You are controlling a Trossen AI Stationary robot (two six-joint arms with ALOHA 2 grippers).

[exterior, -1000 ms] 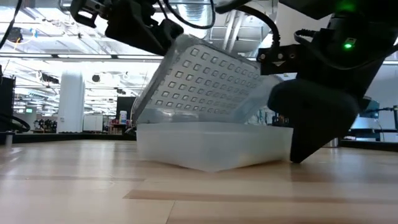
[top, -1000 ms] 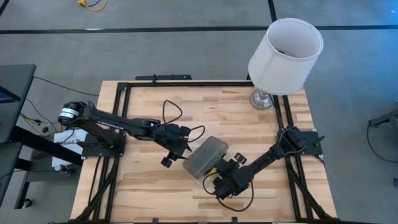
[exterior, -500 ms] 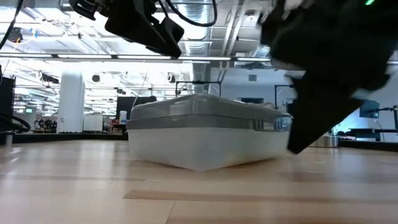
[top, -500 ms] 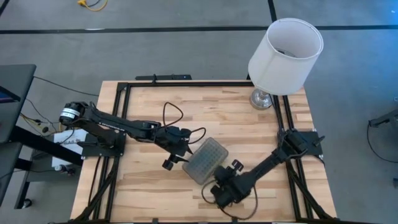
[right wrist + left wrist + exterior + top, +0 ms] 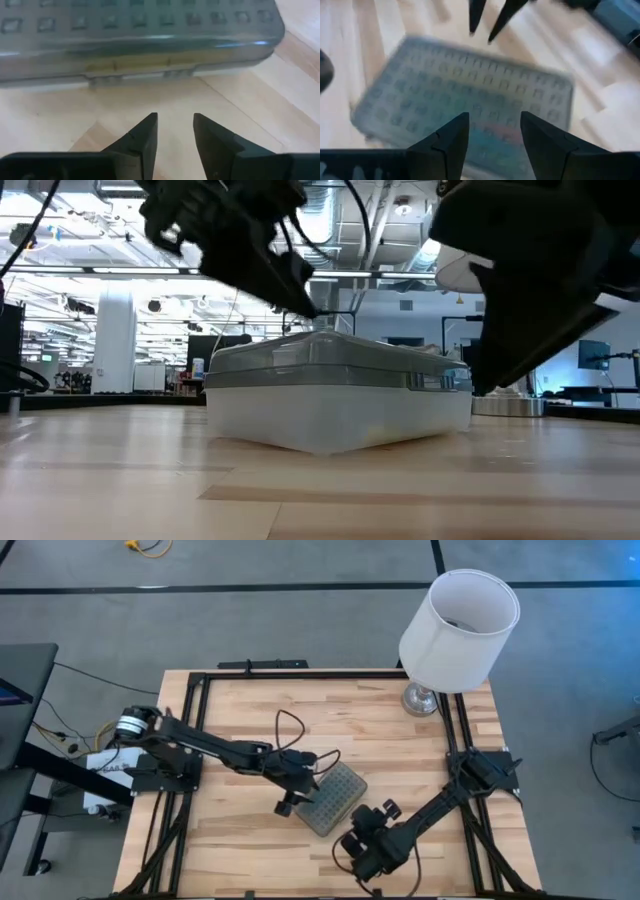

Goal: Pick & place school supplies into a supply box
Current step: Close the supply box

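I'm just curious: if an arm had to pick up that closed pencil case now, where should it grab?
Probably across the short width of the supply box, coming straight down from above. It lies flat with the lid shut, long and narrow, so fingers could span its two long side walls.

A light butcher-block table (image 5: 240, 710) fills the middle of the high view, its planks running left to right, edged by a black metal frame (image 5: 260, 666). At about two o'clock from the table's centre, on the far right corner, stands a lamp with a white drum lampshade (image 5: 460, 628) over a silvery round base (image 5: 421, 700). Grey floor (image 5: 90, 610) surrounds the table, crossed by dark lines. A yellow cable (image 5: 148, 546) lies at eleven o'clock, at the picture's edge. At nine o'clock a dark stand (image 5: 22, 690) sits beside the table, trailing cables.
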